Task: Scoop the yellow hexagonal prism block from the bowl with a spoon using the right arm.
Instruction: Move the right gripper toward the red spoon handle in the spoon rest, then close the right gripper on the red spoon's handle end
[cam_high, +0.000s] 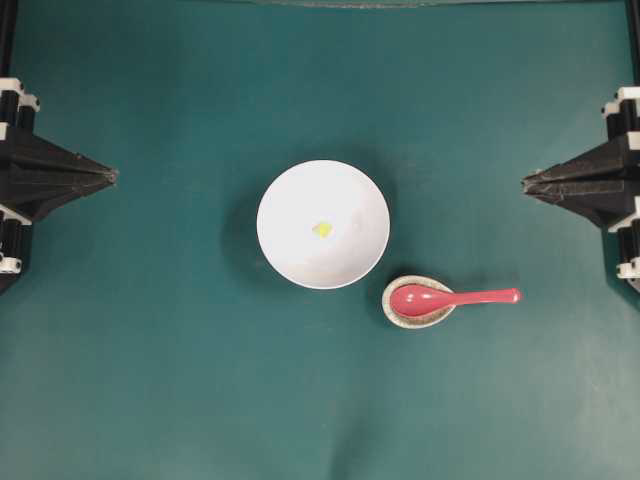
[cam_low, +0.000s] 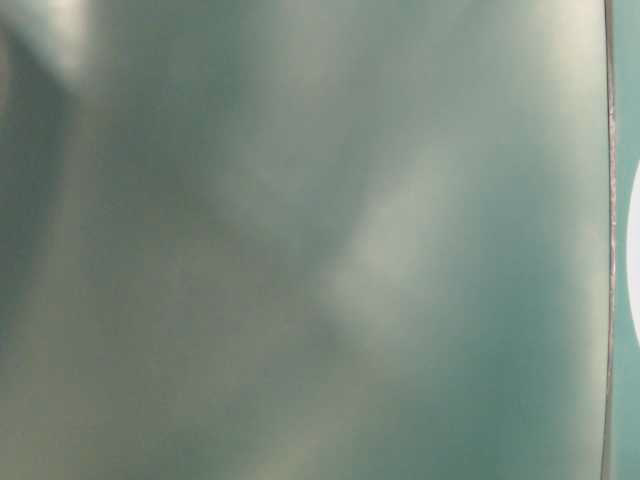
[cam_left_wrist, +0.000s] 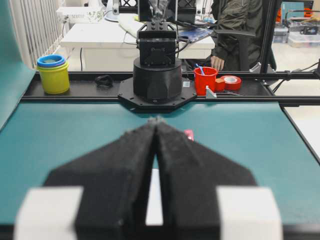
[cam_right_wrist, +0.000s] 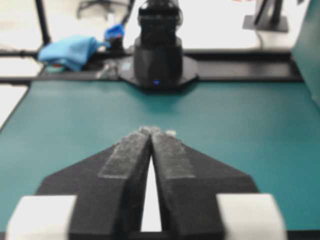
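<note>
1. The right gripper (cam_high: 524, 182) sits at the right edge of the green table (cam_high: 150, 380). Its two black fingers (cam_right_wrist: 167, 155) are pressed together at the tips. It holds nothing and touches nothing.
2. The left gripper (cam_high: 114, 176) sits at the left edge of the table. Its fingers (cam_left_wrist: 127, 160) are pressed together at the tips too, and it holds nothing.
3. The two grippers point at each other across the table, well apart.
4. The white bowl (cam_high: 290, 190) stands near the middle of the table.
5. The yellow block (cam_high: 322, 229) lies inside the bowl, near its middle.
6. The pink-red spoon (cam_high: 450, 297) lies just beside the bowl, toward the near right part of the table. Its scoop rests in a small speckled dish (cam_high: 392, 310). Its handle points to the right edge.
7. The spoon is well apart from the right gripper.
8. The table-level view is a blur of green.
</note>
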